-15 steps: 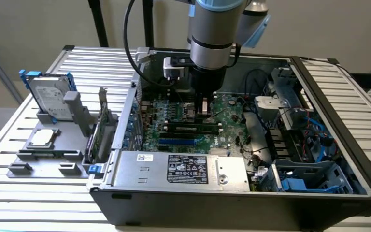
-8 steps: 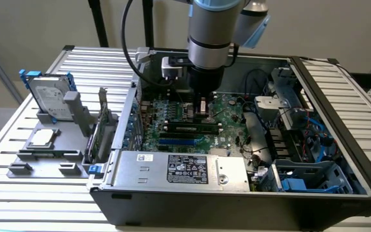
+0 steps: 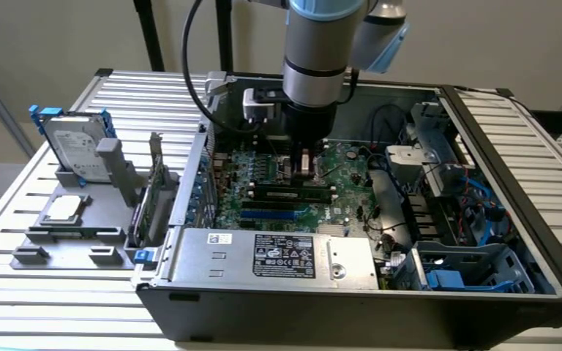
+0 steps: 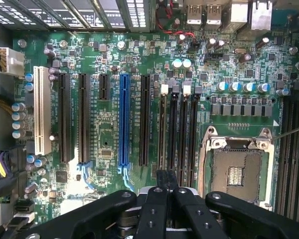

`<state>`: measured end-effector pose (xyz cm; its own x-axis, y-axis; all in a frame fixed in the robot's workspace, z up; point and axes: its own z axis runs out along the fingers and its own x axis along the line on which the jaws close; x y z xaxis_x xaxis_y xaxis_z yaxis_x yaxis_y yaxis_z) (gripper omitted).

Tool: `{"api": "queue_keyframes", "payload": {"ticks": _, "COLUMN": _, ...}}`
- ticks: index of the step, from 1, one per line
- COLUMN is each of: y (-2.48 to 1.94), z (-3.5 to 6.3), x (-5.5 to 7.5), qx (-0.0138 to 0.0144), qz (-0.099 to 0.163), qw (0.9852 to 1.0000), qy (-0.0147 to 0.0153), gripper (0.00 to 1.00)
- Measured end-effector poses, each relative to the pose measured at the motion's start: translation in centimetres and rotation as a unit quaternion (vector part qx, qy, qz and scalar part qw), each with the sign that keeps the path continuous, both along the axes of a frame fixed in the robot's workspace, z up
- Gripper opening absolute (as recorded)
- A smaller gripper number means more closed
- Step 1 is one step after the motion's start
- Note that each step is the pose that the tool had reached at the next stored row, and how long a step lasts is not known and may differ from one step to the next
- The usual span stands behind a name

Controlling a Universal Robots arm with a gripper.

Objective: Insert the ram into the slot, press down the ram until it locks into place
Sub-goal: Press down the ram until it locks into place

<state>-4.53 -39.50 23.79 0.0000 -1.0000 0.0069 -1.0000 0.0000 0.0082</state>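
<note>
End effector (image 4: 167,191): fingers pressed together, low over the motherboard.
Ram (image 3: 291,194): seated in a slot (image 3: 289,188), just below the end effector.

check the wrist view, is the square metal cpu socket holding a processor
No: the square metal CPU socket on the green motherboard sits open, with bare contact pins in its middle and no chip or cooler over it.

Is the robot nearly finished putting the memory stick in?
Partly, it seems. The long dark-green ram stick looks to be sitting in one of the long black plastic slots. The gripper hangs right over them. Whether the end latches have locked cannot be seen.
</note>
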Motion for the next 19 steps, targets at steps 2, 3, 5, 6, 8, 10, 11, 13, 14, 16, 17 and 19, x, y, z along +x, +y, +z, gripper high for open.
{"api": "queue_keyframes", "payload": {"ticks": 2, "y": 0.02, "z": -0.17, "x": 0.0, "qx": 0.0, "qz": 0.0, "qw": 1.0, "qy": 0.0, "gripper": 0.1}}
{"api": "queue_keyframes", "payload": {"ticks": 3, "y": 0.02, "z": -0.25, "x": 0.0, "qx": 0.0, "qz": 0.0, "qw": 1.0, "qy": 0.0, "gripper": 0.1}}
{"api": "queue_keyframes", "payload": {"ticks": 5, "y": 0.03, "z": -0.41, "x": 0.0, "qx": 0.0, "qz": 0.0, "qw": 1.0, "qy": 0.0, "gripper": 0.1}}
{"api": "queue_keyframes", "payload": {"ticks": 6, "y": 0.04, "z": -0.49, "x": 0.0, "qx": 0.0, "qz": 0.0, "qw": 1.0, "qy": 0.0, "gripper": 0.1}}
{"api": "queue_keyframes", "payload": {"ticks": 8, "y": 0.04, "z": -0.65, "x": -0.1, "qx": 0.0, "qz": 0.0, "qw": 1.0, "qy": 0.0, "gripper": 0.1}}
{"api": "queue_keyframes", "payload": {"ticks": 10, "y": 0.03, "z": -0.78, "x": -0.1, "qx": -0.0004, "qz": 0.0, "qw": 1.0, "qy": 0.0001, "gripper": 0.1}}
{"api": "queue_keyframes", "payload": {"ticks": 11, "y": 0.03, "z": -0.85, "x": -0.1, "qx": -0.0004, "qz": 0.0, "qw": 1.0, "qy": 0.0002, "gripper": 0.1}}
{"api": "queue_keyframes", "payload": {"ticks": 13, "y": 0.05, "z": -1.03, "x": -0.1, "qx": 0.0001, "qz": 0.0, "qw": 1.0, "qy": -0.0001, "gripper": 0.1}}
{"api": "queue_keyframes", "payload": {"ticks": 14, "y": 0.04, "z": -1.08, "x": -0.1, "qx": -0.0001, "qz": 0.0, "qw": 1.0, "qy": -0.0001, "gripper": 0.1}}
{"api": "queue_keyframes", "payload": {"ticks": 16, "y": 0.04, "z": -1.1, "x": -0.1, "qx": -0.0004, "qz": 0.0, "qw": 1.0, "qy": 0.0, "gripper": 0.1}}
{"api": "queue_keyframes", "payload": {"ticks": 17, "y": 0.04, "z": -1.1, "x": -0.1, "qx": -0.0003, "qz": 0.0, "qw": 1.0, "qy": -0.0001, "gripper": 0.1}}
{"api": "queue_keyframes", "payload": {"ticks": 19, "y": 0.07, "z": -0.8, "x": -0.1, "qx": 0.0011, "qz": 0.0, "qw": 1.0, "qy": -0.0005, "gripper": 0.1}}
